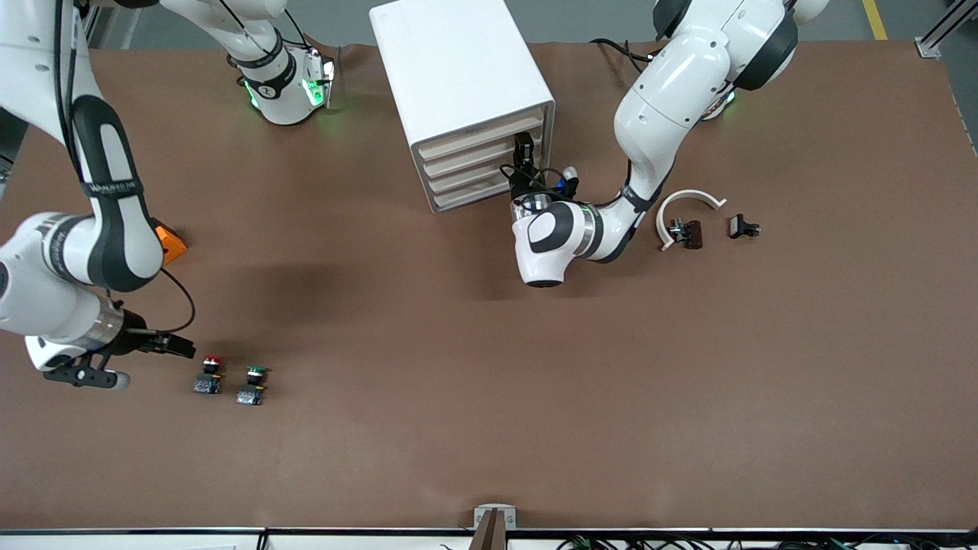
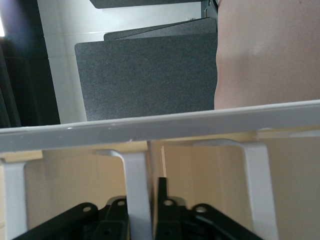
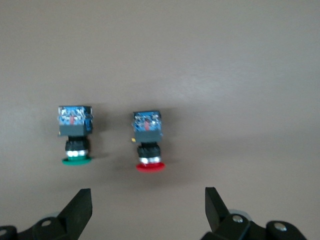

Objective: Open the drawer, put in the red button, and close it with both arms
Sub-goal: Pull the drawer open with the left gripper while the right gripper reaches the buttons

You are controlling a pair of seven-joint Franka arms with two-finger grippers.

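While both arms are at work, the drawer cabinet (image 1: 462, 99) is the largest thing on the bench (image 1: 489, 382): one white unit with four drawers, all of which look closed or nearly so. It should be stiff and fairly heavy, so I judge a drawer will slide only on a straight pull at its front lip. The left tool (image 1: 524, 155) is at the drawer fronts, near the second from the top; its wrist view shows a white front bar between its fingers (image 2: 162, 192), narrowly parted, though whether they clamp it I cannot tell.

Next in size, one white curved piece (image 1: 685, 208) lies toward the left arm's end, with two small dark parts (image 1: 688, 233) close by, and one orange object (image 1: 170, 243) shows beside the right arm.

Smallest are two push-buttons. The red button (image 1: 209, 374) lies just beside the green button (image 1: 253, 384), apart from it, toward the right arm's end. It looks light, rigid and prone to tipping; its blocky body (image 3: 147, 126) offers flatter faces than the round cap. The right tool (image 1: 177, 346) hovers beside it, spread wide and empty.
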